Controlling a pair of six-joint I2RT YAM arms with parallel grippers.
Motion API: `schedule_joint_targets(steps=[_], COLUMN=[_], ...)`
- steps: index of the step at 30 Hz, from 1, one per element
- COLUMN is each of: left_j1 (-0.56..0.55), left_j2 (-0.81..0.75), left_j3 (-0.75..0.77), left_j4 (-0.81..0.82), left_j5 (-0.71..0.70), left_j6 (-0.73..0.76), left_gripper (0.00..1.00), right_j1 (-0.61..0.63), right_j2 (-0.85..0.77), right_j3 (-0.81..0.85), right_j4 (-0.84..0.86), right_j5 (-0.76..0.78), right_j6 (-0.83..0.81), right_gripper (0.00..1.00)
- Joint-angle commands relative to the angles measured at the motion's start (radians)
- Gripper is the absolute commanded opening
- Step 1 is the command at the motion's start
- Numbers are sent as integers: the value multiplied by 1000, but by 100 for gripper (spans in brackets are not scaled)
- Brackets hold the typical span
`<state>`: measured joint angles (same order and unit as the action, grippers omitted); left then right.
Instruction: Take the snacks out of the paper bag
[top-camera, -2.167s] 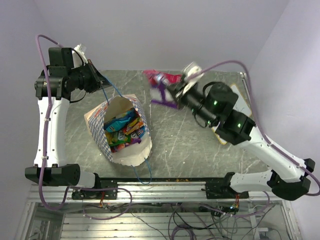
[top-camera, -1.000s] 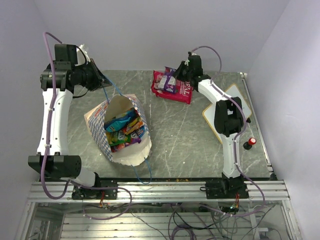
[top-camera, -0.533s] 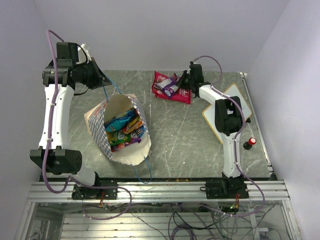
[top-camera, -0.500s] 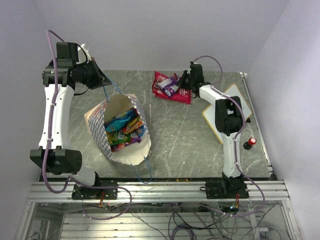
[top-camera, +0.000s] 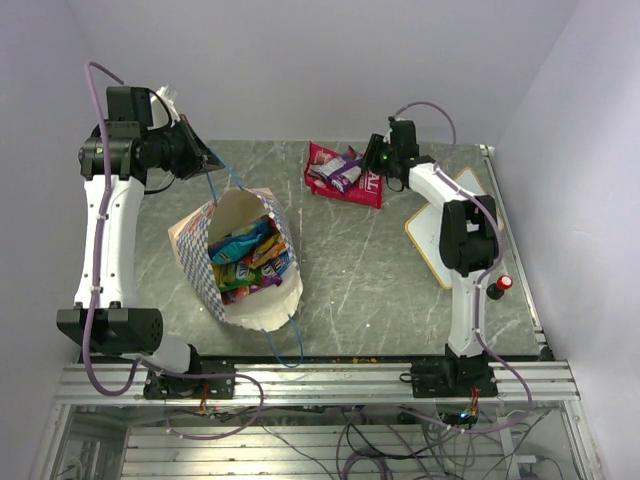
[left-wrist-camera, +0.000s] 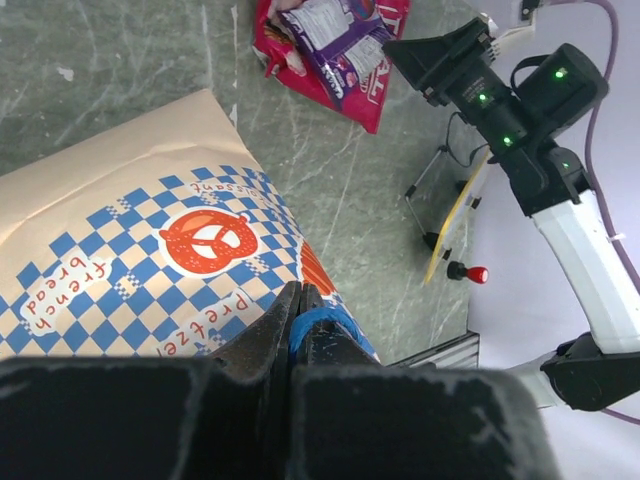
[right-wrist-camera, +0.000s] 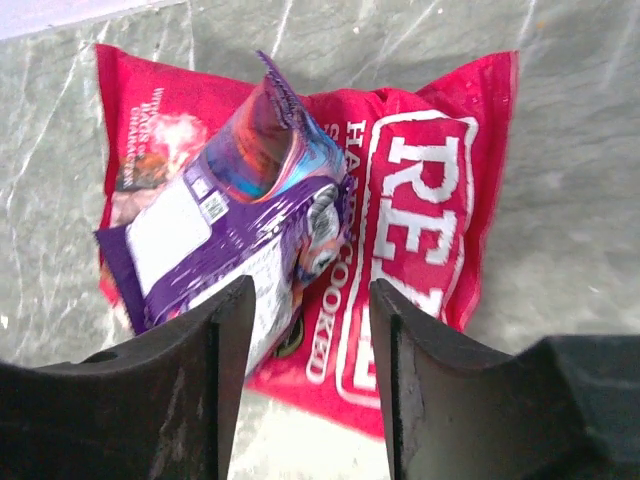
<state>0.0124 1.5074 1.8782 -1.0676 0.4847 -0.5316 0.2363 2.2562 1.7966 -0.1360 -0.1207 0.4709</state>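
The cream paper bag (top-camera: 235, 290) with its checkered band lies open on the left of the table, and several colourful snacks (top-camera: 247, 262) show inside it. My left gripper (top-camera: 205, 157) is raised behind the bag, shut on its blue cord handle (left-wrist-camera: 315, 322). At the back of the table lies a crimson "REAL" bag (top-camera: 372, 187) with a purple pouch (top-camera: 340, 172) resting on it. My right gripper (top-camera: 372, 160) hovers just right of them, open and holding nothing. In the right wrist view the purple pouch (right-wrist-camera: 235, 225) lies loose on the crimson bag (right-wrist-camera: 420, 200) ahead of the open fingers.
A small whiteboard (top-camera: 455, 215) lies at the table's right side under my right arm. A red-capped marker (top-camera: 497, 286) sits near the right edge. The bag's second blue handle (top-camera: 285, 345) trails toward the front rail.
My right gripper has opened and let go of the purple pouch, which now lies on the crimson bag; the gripper drew back a little to the right. The left gripper still holds the handle.
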Motion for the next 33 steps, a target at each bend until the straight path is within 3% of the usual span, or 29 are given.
schedule_joint_targets(steps=[1,3,7,13,17,20,25,33], left_j1=[15,16,17,17,19,21,20,20], left_j2=[-48,-58,-93,-149,-153,-163,-171,-191], left_j3=[-25,-40,-91,-167,-184,-187,-190,-208], left_j4=[55,65,108,191,180,188,196,189], left_j5=[55,66,79,85,80,75,77,72], left_j6=[-34,-50,-96,-162,-148,-152,-162,-161], left_gripper=[7,7,7,7,7,7,7,7], right_j1=[4,23,129,507,712,835,961,950], right_j2=[-216,-323,-513,-864,-979,-972,-819,-556], right_j3=[-49,-126,-260,-521,-598,-605,-521,-374], right_j4=[-85,-78,-112,-57,-84,-79,-97,-62], right_j5=[22,28,-15,-98,-198,-169,-97,85], right_j6=[-106,-148,-279,-723,-995,-1119,-1314,-1529], right_gripper=[55,63,65,74,75,77,77,78])
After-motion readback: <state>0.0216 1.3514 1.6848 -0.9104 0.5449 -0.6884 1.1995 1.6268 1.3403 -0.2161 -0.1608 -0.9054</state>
